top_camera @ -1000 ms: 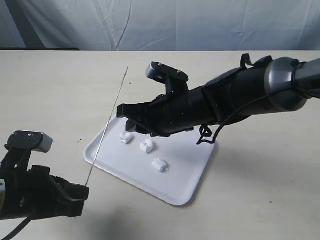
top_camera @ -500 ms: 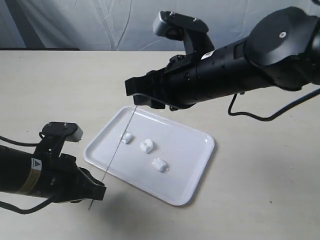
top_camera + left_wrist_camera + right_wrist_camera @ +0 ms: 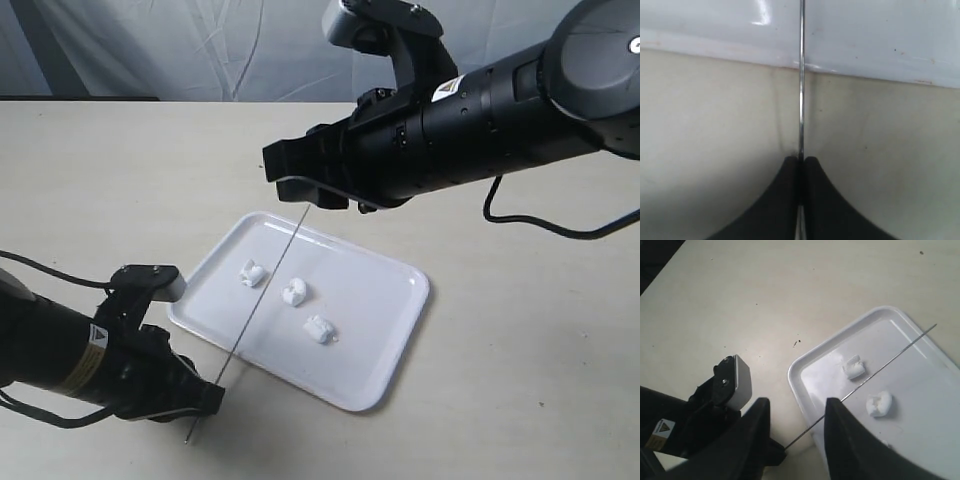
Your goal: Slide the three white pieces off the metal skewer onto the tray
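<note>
Three white pieces lie loose on the white tray [image 3: 385, 375]: one [image 3: 251, 272] at its left, one [image 3: 293, 291] in the middle, one [image 3: 318, 329] nearer the front. The thin metal skewer [image 3: 262, 300] is bare and slants up over the tray's left part. My left gripper [image 3: 207, 398] is shut on its lower end, off the tray's front left edge; the wrist view shows the skewer [image 3: 801, 75] pinched between the fingertips [image 3: 790, 167]. My right gripper [image 3: 295, 185] hovers high over the tray's back edge, open and empty. Through its open jaws [image 3: 796, 407] I see the skewer [image 3: 880, 369] and two pieces [image 3: 852, 366] [image 3: 879, 403] below.
The beige table [image 3: 120, 180] surrounds the tray, with a wrinkled white cloth backdrop [image 3: 200, 50] behind it. The left arm's wrist camera block [image 3: 733, 381] sits close under the right gripper's view. A cable [image 3: 560, 225] loops from the right arm.
My left gripper has moved right and nearer with the skewer, which now slants over the tray's left part. The right arm has risen well above the tray. The pieces have not moved.
</note>
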Robot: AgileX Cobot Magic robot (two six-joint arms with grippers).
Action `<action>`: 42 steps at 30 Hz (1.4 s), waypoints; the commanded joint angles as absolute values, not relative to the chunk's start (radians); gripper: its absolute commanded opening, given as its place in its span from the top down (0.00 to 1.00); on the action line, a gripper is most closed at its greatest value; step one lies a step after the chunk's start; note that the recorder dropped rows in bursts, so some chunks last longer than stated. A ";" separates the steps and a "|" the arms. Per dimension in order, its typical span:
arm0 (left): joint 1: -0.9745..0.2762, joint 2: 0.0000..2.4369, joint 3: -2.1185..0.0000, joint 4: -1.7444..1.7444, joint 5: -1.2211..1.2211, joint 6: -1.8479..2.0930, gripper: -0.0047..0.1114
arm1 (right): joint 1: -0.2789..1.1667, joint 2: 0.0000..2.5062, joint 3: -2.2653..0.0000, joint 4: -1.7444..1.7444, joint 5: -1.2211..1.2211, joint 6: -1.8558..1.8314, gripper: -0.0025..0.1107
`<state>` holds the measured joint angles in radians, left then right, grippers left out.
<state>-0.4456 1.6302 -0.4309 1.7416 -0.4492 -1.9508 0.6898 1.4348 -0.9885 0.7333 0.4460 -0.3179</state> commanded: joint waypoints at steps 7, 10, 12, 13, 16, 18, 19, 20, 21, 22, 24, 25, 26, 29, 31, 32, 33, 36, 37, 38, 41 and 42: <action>-0.452 1.645 -0.497 1.744 -0.484 -1.955 0.86 | 0.686 1.428 -0.988 0.726 0.482 -0.310 0.66; -0.450 1.645 -0.497 1.744 -0.443 -1.955 0.75 | 0.686 1.428 -0.988 0.728 0.484 -0.310 0.66; -0.450 1.645 -0.500 1.744 -0.439 -1.955 0.71 | 0.686 1.423 -0.988 0.732 0.487 -0.310 0.66; -0.450 1.645 -0.500 1.744 -0.437 -1.955 0.70 | 0.686 1.424 -0.988 0.732 0.490 -0.310 0.66; -0.448 1.639 -0.500 1.744 -0.408 -1.933 0.68 | 0.686 1.415 -0.988 0.729 0.498 -0.310 0.66; -0.430 1.614 -0.500 1.744 -0.406 -1.894 0.67 | 0.686 1.408 -0.988 0.716 0.506 -0.310 0.66; -0.415 1.595 -0.500 1.744 -0.410 -1.881 0.67 | 0.686 1.400 -0.988 0.707 0.506 -0.310 0.66; -0.396 1.570 -0.500 1.744 -0.420 -1.881 0.67 | 0.686 1.394 -0.988 0.700 0.508 -0.310 0.66; -0.378 1.546 -0.500 1.744 -0.433 -1.881 0.67 | 0.686 1.388 -0.988 0.686 0.508 -0.310 0.66; -0.352 1.513 -0.500 1.744 -0.459 -1.881 0.67 | 0.686 1.374 -0.988 0.663 0.508 -0.310 0.66; -0.298 1.442 -0.500 1.744 -0.537 -1.881 0.67 | 0.686 1.349 -0.988 0.603 0.515 -0.310 0.66; -0.266 1.401 -0.500 1.744 -0.588 -1.881 0.67 | 0.686 1.334 -0.988 0.548 0.525 -0.310 0.66; -0.232 1.357 -0.500 1.744 -0.636 -1.881 0.67 | 0.686 1.317 -0.988 0.513 0.529 -0.310 0.66; -0.132 1.221 -0.500 1.744 -0.735 -1.851 0.67 | 0.686 1.265 -0.988 0.422 0.550 -0.300 0.66; -0.059 1.136 -0.500 1.744 -0.776 -1.831 0.68 | 0.686 1.225 -0.988 0.388 0.562 -0.287 0.66; -0.024 1.087 -0.500 1.744 -0.791 -1.828 0.68 | 0.686 1.208 -0.988 0.375 0.570 -0.287 0.66; 0.004 1.038 -0.500 1.744 -0.804 -1.828 0.68 | 0.686 1.188 -0.988 0.363 0.581 -0.287 0.66; 0.064 0.898 -0.500 1.744 -0.807 -1.828 0.68 | 0.686 1.133 -0.988 0.318 0.604 -0.255 0.66; 0.081 0.844 -0.500 1.744 -0.797 -1.828 0.68 | 0.686 1.116 -0.988 0.300 0.608 -0.237 0.66; 0.102 0.792 -0.500 1.744 -0.777 -1.828 0.68 | 0.686 1.102 -0.988 0.278 0.610 -0.221 0.66; 0.148 0.646 -0.500 1.744 -0.705 -1.828 0.68 | 0.686 1.058 -0.988 0.222 0.615 -0.181 0.66; 0.153 0.601 -0.500 1.744 -0.675 -1.836 0.68 | 0.686 1.043 -0.988 0.208 0.620 -0.173 0.66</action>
<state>0.1282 0.7173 -0.4976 1.7453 -0.7346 -1.8303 0.6898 1.0843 -0.9885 0.2616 0.6125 -0.2056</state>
